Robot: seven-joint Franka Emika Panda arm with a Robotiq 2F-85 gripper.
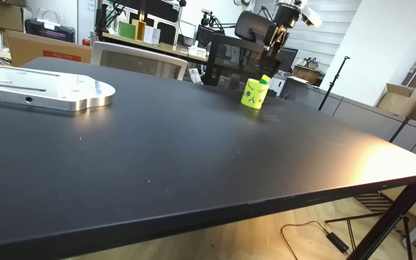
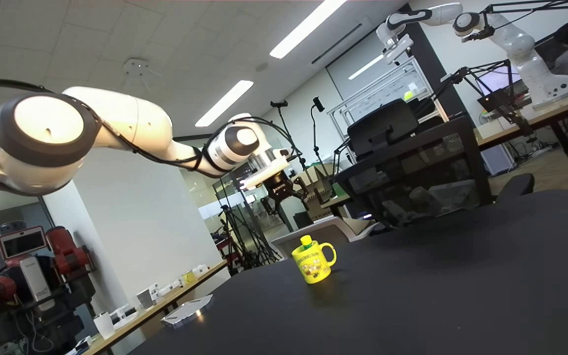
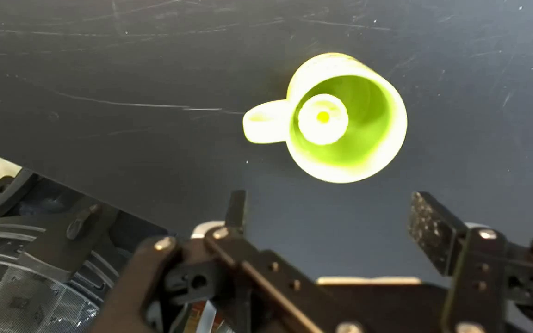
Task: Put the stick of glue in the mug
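Observation:
The lime-yellow mug (image 1: 252, 94) stands upright on the dark table. It also shows in an exterior view (image 2: 313, 268), handle to the right, and in the wrist view (image 3: 340, 173) from above, handle to the left. The glue stick (image 1: 265, 79) stands inside the mug; its yellow end and some green stick out above the rim, also in an exterior view (image 2: 306, 241). In the wrist view the glue stick (image 3: 323, 132) leans near the handle side; its lower part is hidden. My gripper (image 3: 329, 201) is open and empty, above and apart from the mug; it also shows in both exterior views (image 1: 276, 43) (image 2: 285, 196).
A flat silver metal plate (image 1: 42, 86) lies on the table (image 1: 179, 151). It also shows in an exterior view (image 2: 187, 311). A black mesh chair (image 2: 417, 172) and a pale-backed chair (image 1: 139, 59) stand at the table's edge. The table's edge shows in the wrist view (image 3: 70, 185).

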